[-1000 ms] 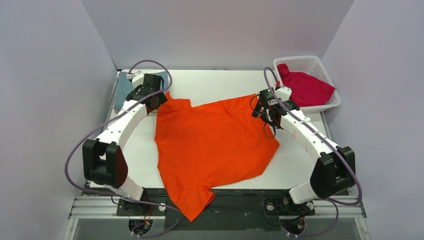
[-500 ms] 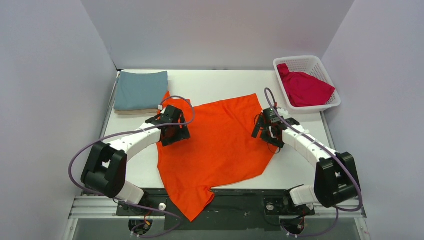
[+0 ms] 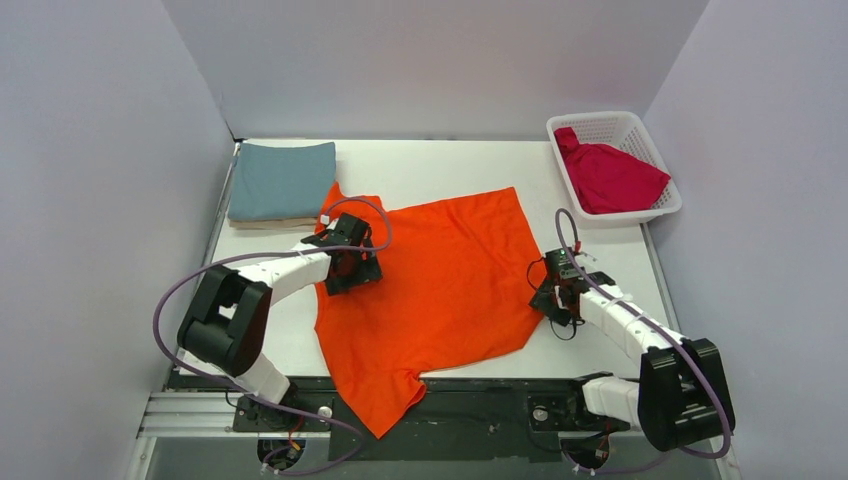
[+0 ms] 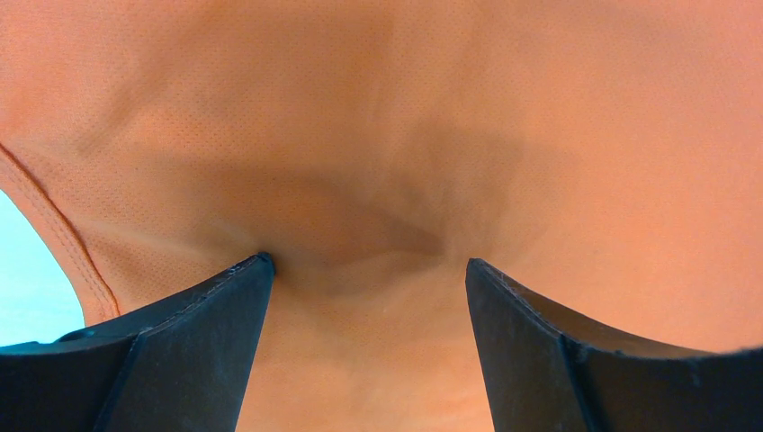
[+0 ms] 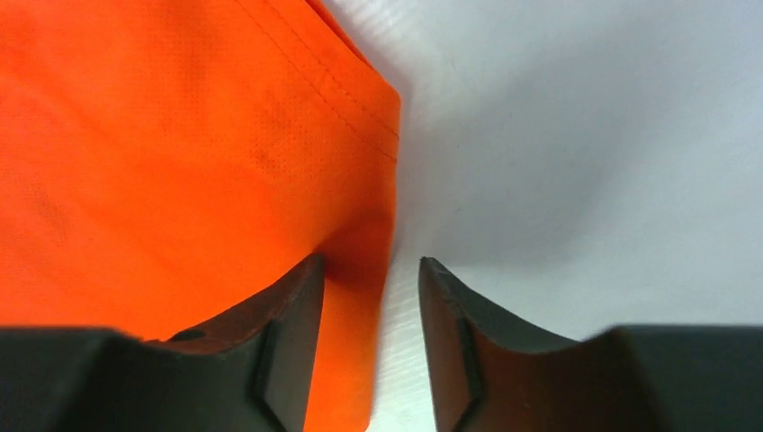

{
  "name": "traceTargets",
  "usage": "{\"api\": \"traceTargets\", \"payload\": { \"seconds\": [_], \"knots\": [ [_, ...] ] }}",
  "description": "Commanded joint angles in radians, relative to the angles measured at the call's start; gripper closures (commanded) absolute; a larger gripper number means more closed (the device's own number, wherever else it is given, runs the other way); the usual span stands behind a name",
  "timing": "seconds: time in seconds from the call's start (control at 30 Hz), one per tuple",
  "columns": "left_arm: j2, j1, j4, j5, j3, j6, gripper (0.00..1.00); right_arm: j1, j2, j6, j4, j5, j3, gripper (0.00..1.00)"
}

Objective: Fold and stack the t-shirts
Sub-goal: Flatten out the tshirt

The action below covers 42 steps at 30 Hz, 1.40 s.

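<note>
A bright orange t-shirt [image 3: 440, 285] lies spread across the middle of the table, its lower part hanging over the near edge. My left gripper [image 3: 350, 266] stands open on the shirt's left part, fingertips [image 4: 256, 270] wide apart and pressing into the orange cloth [image 4: 387, 117]. My right gripper [image 3: 558, 297] is down at the shirt's right edge. Its jaws are partly narrowed, a gap still between them, and the orange hem [image 5: 360, 180] runs through that gap [image 5: 371, 263] over the white table. A teal-blue t-shirt [image 3: 281, 178] lies folded on a beige one [image 3: 262, 223] at the back left. A crimson t-shirt [image 3: 610, 180] sits bunched in the basket.
The white lattice basket [image 3: 640, 128] stands at the back right corner. Grey walls close in the table [image 3: 440, 165] on the left, back and right. Both arms' cables loop above the table beside the shirt.
My left gripper came from the back-left stack onto the orange shirt's left part. My right gripper slid nearer along the shirt's right edge, lowered, and its jaws narrowed. The shirt's far right corner now lies flat.
</note>
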Motion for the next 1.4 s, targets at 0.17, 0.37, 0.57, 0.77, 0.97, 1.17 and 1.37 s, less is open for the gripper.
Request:
{"api": "traceTargets", "payload": {
  "seconds": [0.17, 0.37, 0.57, 0.77, 0.97, 1.17, 1.37],
  "knots": [
    [0.081, 0.022, 0.05, -0.029, 0.072, 0.025, 0.11, 0.031, -0.006, 0.086, -0.11, 0.019, 0.069, 1.0],
    [0.036, 0.022, 0.053, -0.017, 0.052, 0.027, 0.11, 0.229, 0.077, 0.118, -0.481, 0.197, 0.355, 1.0],
    [-0.041, 0.022, -0.007, -0.027, 0.035, 0.017, 0.11, 0.355, 0.36, 0.142, -0.481, 0.234, 0.617, 0.92],
    [-0.152, 0.018, -0.039, 0.016, -0.035, -0.026, 0.11, 0.441, 0.737, 0.1, -0.452, 0.208, 1.048, 0.89],
    [-0.258, 0.016, -0.059, 0.0, -0.089, -0.035, 0.1, 0.457, 0.701, 0.023, -0.425, 0.195, 1.067, 0.48],
    [-0.274, 0.015, -0.041, 0.005, -0.125, -0.032, 0.1, 0.367, 0.352, 0.057, -0.293, 0.197, 0.608, 0.41],
    [-0.235, 0.013, -0.017, 0.006, -0.142, -0.035, 0.1, 0.22, 0.127, 0.061, -0.102, 0.012, 0.233, 0.42]
  ]
}}
